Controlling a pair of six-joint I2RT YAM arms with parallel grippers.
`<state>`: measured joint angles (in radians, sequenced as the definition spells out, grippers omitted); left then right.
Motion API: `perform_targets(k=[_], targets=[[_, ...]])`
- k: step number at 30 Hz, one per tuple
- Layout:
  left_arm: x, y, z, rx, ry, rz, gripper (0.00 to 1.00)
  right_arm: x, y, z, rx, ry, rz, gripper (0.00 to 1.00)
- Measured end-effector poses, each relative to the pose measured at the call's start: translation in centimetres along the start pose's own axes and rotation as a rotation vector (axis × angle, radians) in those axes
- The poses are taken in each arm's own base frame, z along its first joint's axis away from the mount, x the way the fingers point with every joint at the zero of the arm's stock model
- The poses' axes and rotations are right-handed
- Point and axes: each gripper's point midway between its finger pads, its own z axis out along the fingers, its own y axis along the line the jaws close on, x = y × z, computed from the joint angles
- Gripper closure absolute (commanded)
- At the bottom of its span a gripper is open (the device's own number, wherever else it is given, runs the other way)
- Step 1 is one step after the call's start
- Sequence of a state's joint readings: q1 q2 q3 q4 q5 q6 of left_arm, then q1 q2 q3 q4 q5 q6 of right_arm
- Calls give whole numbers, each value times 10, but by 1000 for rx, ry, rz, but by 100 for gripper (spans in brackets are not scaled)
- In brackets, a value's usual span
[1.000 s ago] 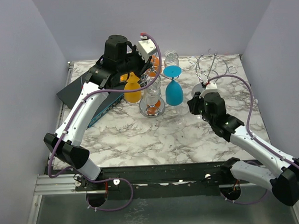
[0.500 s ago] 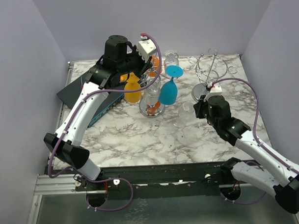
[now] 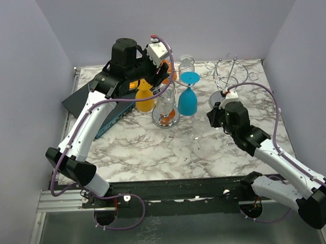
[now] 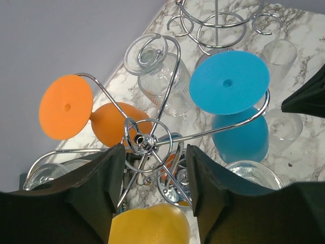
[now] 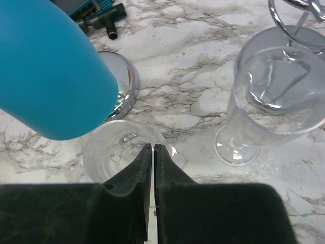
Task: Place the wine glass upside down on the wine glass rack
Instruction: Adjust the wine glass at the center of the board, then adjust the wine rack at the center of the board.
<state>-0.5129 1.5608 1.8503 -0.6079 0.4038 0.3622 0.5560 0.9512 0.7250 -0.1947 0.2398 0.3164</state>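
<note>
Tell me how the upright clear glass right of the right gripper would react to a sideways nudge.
The clear glass would probably tip: its wide bowl sits above a narrower foot. It looks thin-walled, so it is likely light and fragile. On the smooth marble table it might slide a little first.

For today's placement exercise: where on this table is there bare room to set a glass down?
Bare: near strip of the marble table, from its front edge to the loaded rack. Crowded: the back, around it, the second rack and the clear glasses.

left hand (image 4: 155, 157) high at the back, jaws apart; right hand (image 5: 153, 148) low, jaws together
</note>
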Motion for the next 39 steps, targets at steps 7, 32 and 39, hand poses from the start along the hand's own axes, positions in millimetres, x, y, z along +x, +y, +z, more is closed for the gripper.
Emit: perform_targets(k=[7,32,39], targets=[[-7,-2,-6,-3,-18,-9,31,-1,13,3,-66,11,-17,83],[-21,-1,-15,-35,-40,-16,11,-147,52,-49,-180,-236,-63,48],[-14,3,-17,-62,-6,-26,6,-204,19,-37,48,-320,-55,45]])
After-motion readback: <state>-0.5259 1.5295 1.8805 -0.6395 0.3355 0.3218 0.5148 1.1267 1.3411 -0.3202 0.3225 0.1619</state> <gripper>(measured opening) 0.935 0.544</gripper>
